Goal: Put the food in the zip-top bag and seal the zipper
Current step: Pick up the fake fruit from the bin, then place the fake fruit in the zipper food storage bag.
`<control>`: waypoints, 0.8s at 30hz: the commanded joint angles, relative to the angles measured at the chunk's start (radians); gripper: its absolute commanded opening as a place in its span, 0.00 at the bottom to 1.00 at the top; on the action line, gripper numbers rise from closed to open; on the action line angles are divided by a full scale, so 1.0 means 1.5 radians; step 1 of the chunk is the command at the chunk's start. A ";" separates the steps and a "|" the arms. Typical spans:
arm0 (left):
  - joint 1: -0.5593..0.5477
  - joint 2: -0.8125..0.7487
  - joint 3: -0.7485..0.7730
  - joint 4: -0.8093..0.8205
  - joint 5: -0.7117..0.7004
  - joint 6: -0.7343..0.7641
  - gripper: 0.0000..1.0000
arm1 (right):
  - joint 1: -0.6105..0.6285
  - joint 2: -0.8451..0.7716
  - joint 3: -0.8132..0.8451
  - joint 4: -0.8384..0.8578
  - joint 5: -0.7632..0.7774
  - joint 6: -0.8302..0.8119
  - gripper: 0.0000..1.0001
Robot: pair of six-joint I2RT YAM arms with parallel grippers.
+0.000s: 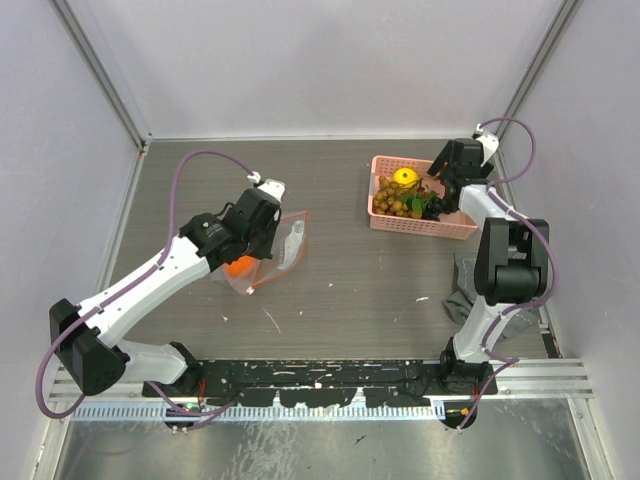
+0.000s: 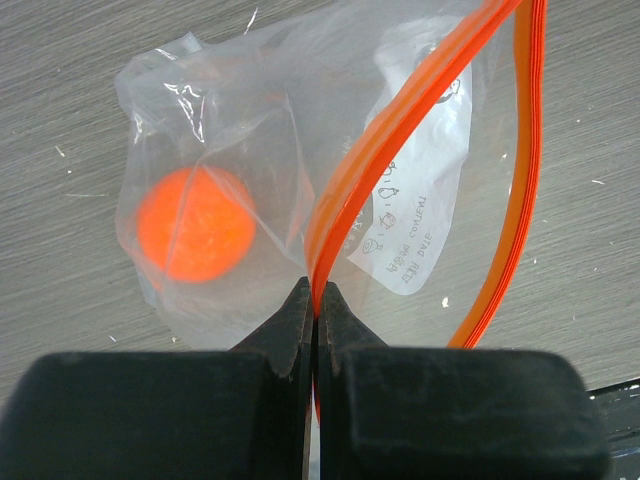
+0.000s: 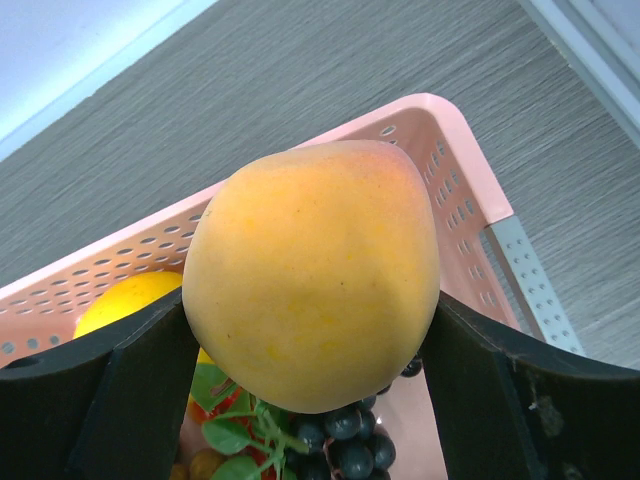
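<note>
The clear zip-top bag lies on the table left of centre with one orange round fruit inside it, also seen from above. Its red-orange zipper gapes open in a loop. My left gripper is shut on the near strip of the zipper. My right gripper is shut on a yellow-orange round fruit and holds it over the pink basket. A yellow round fruit and the bunch of small brown balls lie in the basket.
The pink lattice basket stands at the back right and also holds dark grapes with green leaves. A grey cloth lies by the right arm's base. Walls close the table on three sides.
</note>
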 commanded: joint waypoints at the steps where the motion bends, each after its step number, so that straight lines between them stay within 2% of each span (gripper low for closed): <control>1: 0.003 -0.015 0.011 0.027 0.005 0.007 0.00 | -0.002 -0.082 -0.023 0.016 -0.001 -0.022 0.48; 5: 0.002 -0.016 0.009 0.030 0.012 0.013 0.00 | -0.001 -0.137 -0.040 0.002 -0.005 -0.034 0.47; 14: 0.003 -0.053 -0.005 0.050 0.052 0.046 0.00 | 0.018 -0.275 -0.109 -0.047 -0.095 -0.036 0.45; 24: 0.002 -0.068 -0.034 0.089 0.094 0.088 0.00 | 0.118 -0.427 -0.174 -0.102 -0.167 -0.052 0.45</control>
